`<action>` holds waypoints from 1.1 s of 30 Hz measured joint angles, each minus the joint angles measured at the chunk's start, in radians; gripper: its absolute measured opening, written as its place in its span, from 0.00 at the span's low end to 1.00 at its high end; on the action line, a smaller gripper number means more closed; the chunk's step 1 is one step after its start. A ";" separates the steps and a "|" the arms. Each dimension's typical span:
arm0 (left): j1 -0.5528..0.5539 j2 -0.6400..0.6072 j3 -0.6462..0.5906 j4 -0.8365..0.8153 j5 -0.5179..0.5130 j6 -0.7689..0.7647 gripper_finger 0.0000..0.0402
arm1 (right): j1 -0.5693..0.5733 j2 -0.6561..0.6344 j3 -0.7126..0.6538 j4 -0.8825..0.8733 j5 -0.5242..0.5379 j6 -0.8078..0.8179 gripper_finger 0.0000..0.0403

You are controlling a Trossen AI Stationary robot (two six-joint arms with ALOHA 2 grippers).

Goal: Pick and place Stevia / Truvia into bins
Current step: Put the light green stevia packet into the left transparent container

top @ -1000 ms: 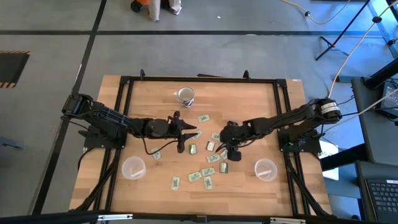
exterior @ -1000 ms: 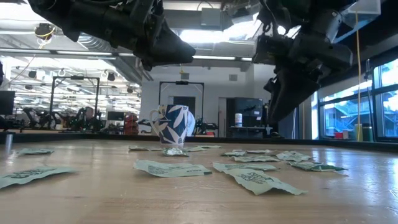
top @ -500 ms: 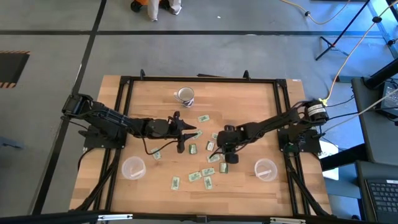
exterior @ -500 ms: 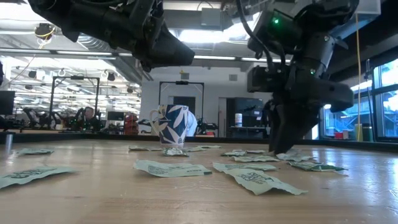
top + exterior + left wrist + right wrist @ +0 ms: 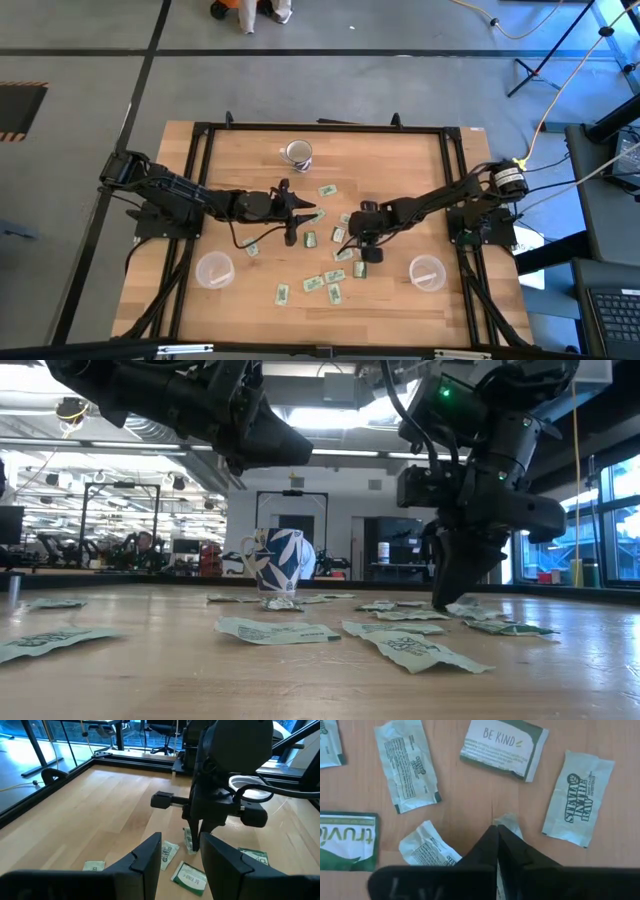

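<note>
Several green-and-white Stevia / Truvia packets (image 5: 318, 262) lie flat and scattered at the table's middle. My right gripper (image 5: 352, 240) points down among them and is shut on one packet (image 5: 188, 839), which stands on edge. Other packets (image 5: 502, 746) lie flat around its fingers (image 5: 485, 847). My left gripper (image 5: 300, 212) hovers open above the table, left of the right gripper, with nothing between its fingers (image 5: 150, 855). Two clear cups serve as bins, one at the near left (image 5: 214, 270) and one at the near right (image 5: 428, 272). My right gripper pinches one packet between its two fingertips, from above, pointing down. One end of the packet (image 5: 512, 821) sticks out beside the shut fingers. The packet stands tipped up on edge, its lower edge (image 5: 190, 849) at the table.
A white mug with a leaf pattern (image 5: 297, 152) stands at the far middle of the table. A black frame (image 5: 320, 128) runs around the wooden top. The two arms' grippers are close together over the packets.
My right gripper has come down to the table and a little toward the left edge, then shut on a packet, which now stands tipped up between its fingers.
</note>
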 joint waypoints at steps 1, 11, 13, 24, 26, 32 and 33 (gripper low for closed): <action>0.000 0.000 0.000 0.000 0.000 0.000 0.32 | 0.000 -0.008 -0.001 -0.008 0.001 0.000 0.01; 0.000 0.000 0.000 0.000 0.000 0.071 0.32 | 0.000 -0.139 -0.002 -0.005 0.014 -0.026 0.00; 0.000 0.000 0.000 0.000 0.000 0.106 0.32 | 0.000 -0.173 -0.003 0.023 0.013 -0.054 0.00; -0.026 0.048 0.000 0.029 0.176 0.389 0.32 | -0.009 -0.288 -0.001 0.370 -0.205 -0.240 0.00; -0.031 0.075 0.000 0.072 0.176 0.435 0.32 | -0.016 -0.287 -0.001 0.424 -0.278 -0.243 0.00; -0.028 0.155 0.000 0.238 0.177 0.465 0.32 | -0.020 -0.282 0.000 0.493 -0.330 -0.263 0.00; -0.027 0.162 0.001 0.260 0.178 0.477 0.32 | -0.020 -0.282 0.000 0.500 -0.331 -0.263 0.00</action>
